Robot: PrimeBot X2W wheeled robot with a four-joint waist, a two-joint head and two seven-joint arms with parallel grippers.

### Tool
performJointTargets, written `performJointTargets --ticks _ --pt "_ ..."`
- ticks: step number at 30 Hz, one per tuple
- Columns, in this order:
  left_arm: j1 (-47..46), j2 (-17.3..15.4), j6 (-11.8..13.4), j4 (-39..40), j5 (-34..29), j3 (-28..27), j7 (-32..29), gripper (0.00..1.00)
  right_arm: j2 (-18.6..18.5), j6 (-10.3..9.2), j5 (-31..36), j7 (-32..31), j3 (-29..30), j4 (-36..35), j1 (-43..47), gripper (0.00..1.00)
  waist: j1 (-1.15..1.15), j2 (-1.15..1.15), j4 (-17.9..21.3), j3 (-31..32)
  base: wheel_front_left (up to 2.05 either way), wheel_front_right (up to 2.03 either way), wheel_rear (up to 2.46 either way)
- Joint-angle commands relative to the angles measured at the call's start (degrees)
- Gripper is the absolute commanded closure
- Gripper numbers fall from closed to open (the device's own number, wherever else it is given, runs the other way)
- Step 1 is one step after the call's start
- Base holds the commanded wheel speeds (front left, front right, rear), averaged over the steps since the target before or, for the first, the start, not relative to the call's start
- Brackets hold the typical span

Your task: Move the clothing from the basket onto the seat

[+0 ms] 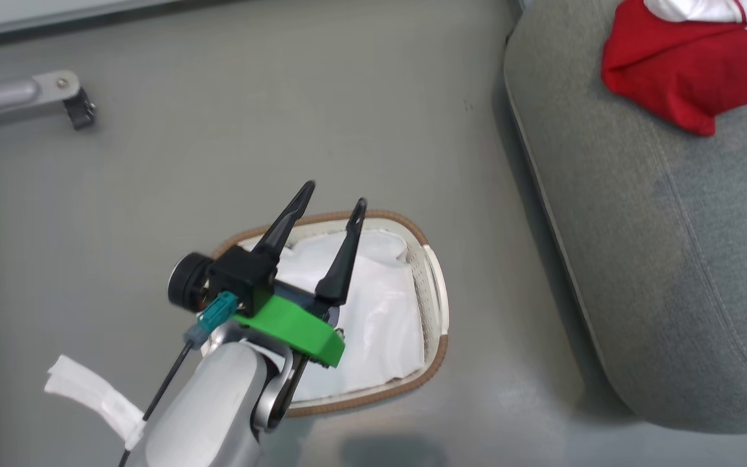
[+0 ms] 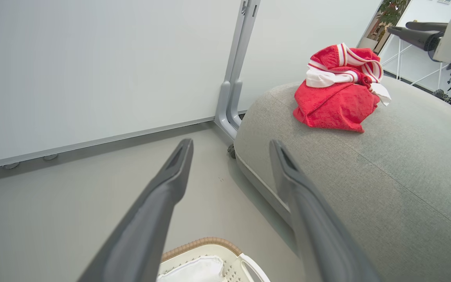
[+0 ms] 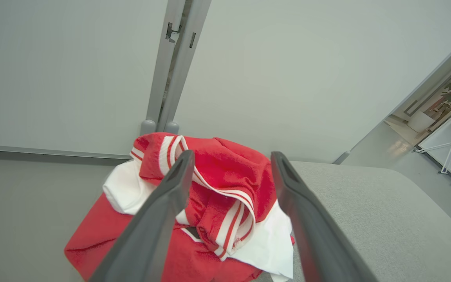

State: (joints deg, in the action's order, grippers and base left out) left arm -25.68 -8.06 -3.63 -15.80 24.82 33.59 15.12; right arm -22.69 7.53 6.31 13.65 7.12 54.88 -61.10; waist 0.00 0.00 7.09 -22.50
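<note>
The red clothing with white stripes lies bunched on the grey seat at the upper right; it also shows as a pile in the left wrist view. The cream basket with a brown rim stands on the floor, and inside it I see just its white liner. My left gripper hovers open above the basket with nothing between its fingers. My right gripper is open and held back from the clothing on the seat, fingers apart and pointing towards the pile.
A grey metal leg with a black castor reaches in from the upper left. A white partition wall with a grey post stands behind the seat. Grey floor lies between basket and wall.
</note>
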Motion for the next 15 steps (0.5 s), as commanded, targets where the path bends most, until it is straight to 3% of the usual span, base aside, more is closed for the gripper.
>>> performJointTargets --ticks 1,8,15 --pt "1.95 0.19 -0.43 -0.28 0.24 -1.16 0.02 0.00 0.41 -0.08 -0.58 0.12 -0.58 0.24 1.71 0.00 0.00 0.00 -3.32 6.02 0.00 0.00 0.00" --pt "8.21 1.13 -0.73 -0.92 -1.08 -6.43 0.03 0.00 3.93 -0.08 -3.24 0.87 -3.98 -0.04 6.01 0.00 0.00 0.00 -6.67 12.28 0.00 0.00 0.00" --pt "14.21 2.28 0.20 -0.13 -2.38 -11.76 0.02 0.00 9.11 -0.08 -6.37 1.49 -7.04 -4.75 13.36 0.00 0.00 0.00 -9.26 16.59 0.00 0.00 0.00"
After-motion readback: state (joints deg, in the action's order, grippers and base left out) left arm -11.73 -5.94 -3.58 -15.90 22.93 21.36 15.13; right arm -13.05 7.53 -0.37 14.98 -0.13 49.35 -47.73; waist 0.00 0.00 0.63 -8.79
